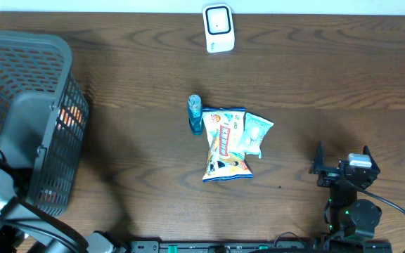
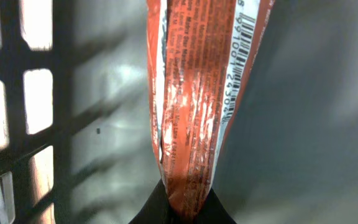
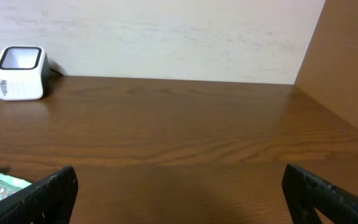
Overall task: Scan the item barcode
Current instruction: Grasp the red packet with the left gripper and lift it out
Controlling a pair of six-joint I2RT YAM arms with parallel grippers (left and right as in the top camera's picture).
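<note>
The left gripper [image 2: 188,206] is inside the grey basket [image 1: 20,49] at 9 o'clock on the table [image 1: 329,70], with its fingers clamped on the bottom end of an orange packet [image 2: 191,106]. The packet's white strip has a barcode [image 2: 244,37] at its 1 o'clock corner, but the small print is too blurred to read. The white scanner [image 1: 218,28] stands at 12 o'clock. Snack packets [image 1: 227,144] and a blue bottle [image 1: 195,114] lie mid-table. The right gripper [image 1: 343,153], at 4 o'clock, has its fingers wide apart and holds nothing.

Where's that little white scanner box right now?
The white scanner sits at the table's far edge, centre of the overhead view, beyond the snack packets and small blue bottle.
</note>
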